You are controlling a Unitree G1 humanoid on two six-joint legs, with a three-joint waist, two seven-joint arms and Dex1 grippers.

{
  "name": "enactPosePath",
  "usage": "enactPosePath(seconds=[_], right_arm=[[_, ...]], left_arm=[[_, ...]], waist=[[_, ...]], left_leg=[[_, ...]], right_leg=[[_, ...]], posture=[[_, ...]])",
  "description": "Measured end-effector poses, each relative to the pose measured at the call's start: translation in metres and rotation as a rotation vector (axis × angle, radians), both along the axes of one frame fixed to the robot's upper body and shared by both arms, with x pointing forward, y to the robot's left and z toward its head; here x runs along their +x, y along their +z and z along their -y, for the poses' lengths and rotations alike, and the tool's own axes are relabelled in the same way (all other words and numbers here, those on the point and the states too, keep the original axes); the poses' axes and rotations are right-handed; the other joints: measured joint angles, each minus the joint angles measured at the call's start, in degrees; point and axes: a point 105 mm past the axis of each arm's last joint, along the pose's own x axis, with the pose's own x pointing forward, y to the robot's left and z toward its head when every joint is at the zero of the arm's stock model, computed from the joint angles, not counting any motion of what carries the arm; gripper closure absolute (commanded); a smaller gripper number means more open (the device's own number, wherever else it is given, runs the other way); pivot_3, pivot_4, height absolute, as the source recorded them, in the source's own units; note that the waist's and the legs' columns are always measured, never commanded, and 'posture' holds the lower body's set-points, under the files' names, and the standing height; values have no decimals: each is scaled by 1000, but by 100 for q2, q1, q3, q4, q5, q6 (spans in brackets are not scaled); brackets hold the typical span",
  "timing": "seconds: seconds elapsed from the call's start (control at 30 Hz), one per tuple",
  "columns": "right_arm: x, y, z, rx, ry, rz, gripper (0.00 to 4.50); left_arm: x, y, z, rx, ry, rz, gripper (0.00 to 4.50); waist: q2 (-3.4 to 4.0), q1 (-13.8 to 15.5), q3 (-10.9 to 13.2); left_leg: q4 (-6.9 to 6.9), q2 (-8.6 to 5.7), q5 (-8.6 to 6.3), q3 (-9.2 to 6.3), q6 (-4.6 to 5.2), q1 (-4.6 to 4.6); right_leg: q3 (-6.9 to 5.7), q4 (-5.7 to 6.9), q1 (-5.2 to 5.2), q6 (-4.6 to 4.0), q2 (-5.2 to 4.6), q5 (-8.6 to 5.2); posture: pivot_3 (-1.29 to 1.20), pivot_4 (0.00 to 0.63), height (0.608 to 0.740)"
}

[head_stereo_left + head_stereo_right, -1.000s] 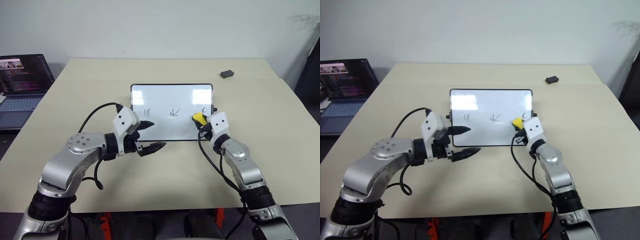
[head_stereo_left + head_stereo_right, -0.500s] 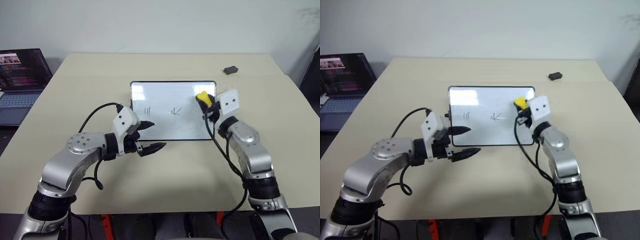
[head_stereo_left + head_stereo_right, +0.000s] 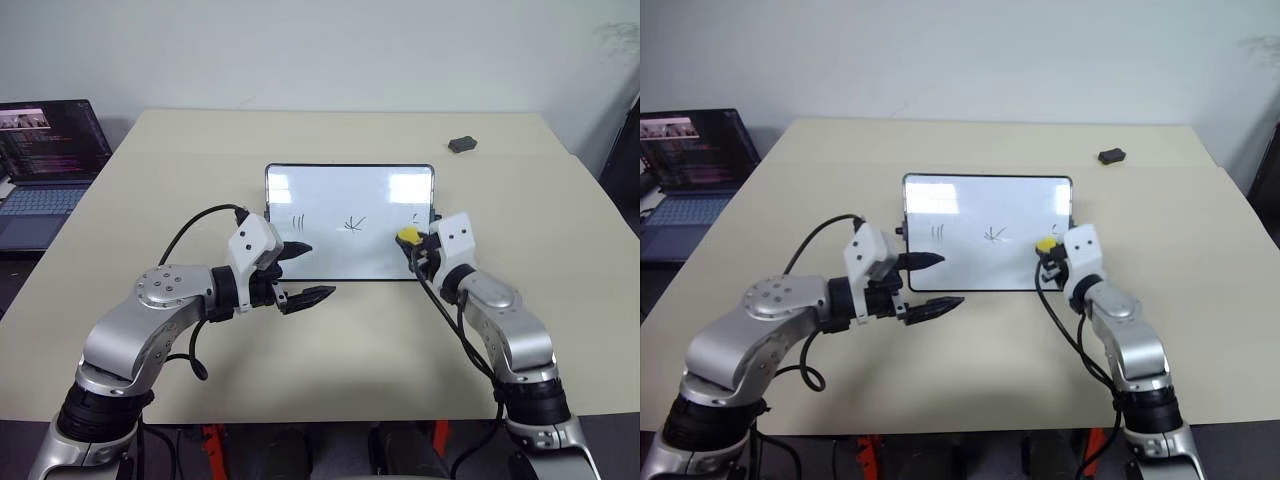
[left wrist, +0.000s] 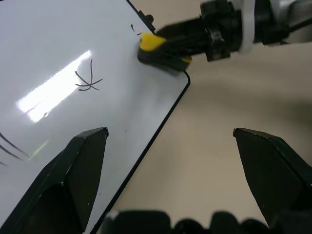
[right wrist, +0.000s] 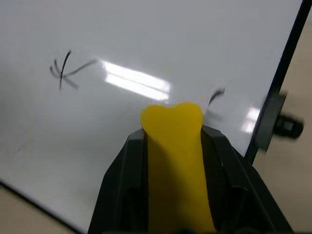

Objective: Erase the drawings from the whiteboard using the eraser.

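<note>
The whiteboard [image 3: 340, 195] lies flat in the middle of the table. Three short strokes [image 3: 297, 222] mark its left part and a star-like squiggle [image 3: 352, 223] its middle. A faint remnant of a mark [image 5: 216, 95] sits near the right edge. My right gripper [image 3: 411, 246] is shut on the yellow eraser [image 3: 406, 237], which presses on the board's lower right part just below that remnant. My left gripper [image 3: 318, 270] hovers open over the board's lower left edge, with nothing between its fingers [image 4: 73, 175].
An open laptop [image 3: 45, 150] stands at the table's far left. A dark grey lump [image 3: 461, 144] lies at the back right. The beige table [image 3: 350, 340] stretches in front of the board.
My right gripper swept the eraser up the board's right side and back down to the lower right. The left arm stayed still. The camera shifted slightly.
</note>
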Motion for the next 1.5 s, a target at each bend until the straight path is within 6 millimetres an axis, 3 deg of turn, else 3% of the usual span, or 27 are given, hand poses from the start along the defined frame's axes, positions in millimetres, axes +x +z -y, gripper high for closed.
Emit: enactPosePath(seconds=[0.13, 0.23, 0.43, 0.53, 0.67, 0.8, 0.97, 1.1, 1.23, 1.5], right_arm=[[-9, -10, -5, 11, 22, -58, 3379], [-8, -5, -9, 15, 32, -43, 3379], [14, 49, -11, 9, 0, 157, 3380], [19, 61, -2, -10, -38, 211, 3380], [22, 60, 2, -18, -57, 212, 3380], [23, 56, 9, -39, -79, 201, 3380], [9, 30, 22, -18, -107, 103, 3380], [-2, 9, 20, -10, -90, 8, 3380], [-8, -1, 13, -35, -43, -42, 3380], [-5, 16, 1, 16, 3, 24, 3380]], left_arm=[[-1, 1, 1, -5, -7, -1, 0], [-1, 1, 1, -6, -9, 1, 0], [-1, 2, 2, -5, -10, 1, 0], [-1, 2, 2, -5, -11, 1, 0], [-1, 1, 2, -4, -13, 0, 0], [-1, 2, 3, -3, -18, 3, 0], [-2, 2, 3, -3, -24, 1, 0], [-2, 3, 4, -4, -31, 4, 0], [-2, 4, 5, -4, -35, 4, 0], [-2, 2, 4, -12, -21, 0, 0]], waist=[[0, -19, 0], [2, -44, 4], [12, -46, 12], [12, -3, 12], [12, 35, 11], [10, 41, 9], [-2, 47, -5], [-1, 13, -2], [-1, -17, -2], [4, -34, 2]], left_leg=[[0, 0, 4, 1, 3, 26], [0, 1, 5, 3, 3, 28], [-5, 1, 6, -2, 0, -36], [-13, 2, 0, -3, -8, -61], [0, -3, 2, 6, -16, -140], [3, -2, -3, 5, -4, -137], [10, -2, -3, 1, -1, -114], [2, -3, -5, 7, 3, -11], [2, 1, -2, 2, 3, -1], [1, 1, 0, -1, 1, -27]], right_leg=[[2, -1, 23, 4, 3, 2], [5, -1, 23, 4, 5, 1], [0, 0, -38, 4, 5, 4], [-3, -10, -55, 3, 1, -9], [3, -1, -137, 3, -6, -9], [0, 6, -136, 1, -6, -8], [-2, 12, -110, 1, -6, -5], [3, -2, -9, 3, -5, -4], [2, 0, -2, 3, 7, -4], [2, 3, -27, 4, 7, 0]], posture=[[0, 150, 740], [0, 150, 740], [0, 150, 740], [0, 150, 740], [0, 150, 740], [0, 150, 740], [0, 150, 740], [0, 150, 740], [0, 150, 740], [0, 150, 740]])
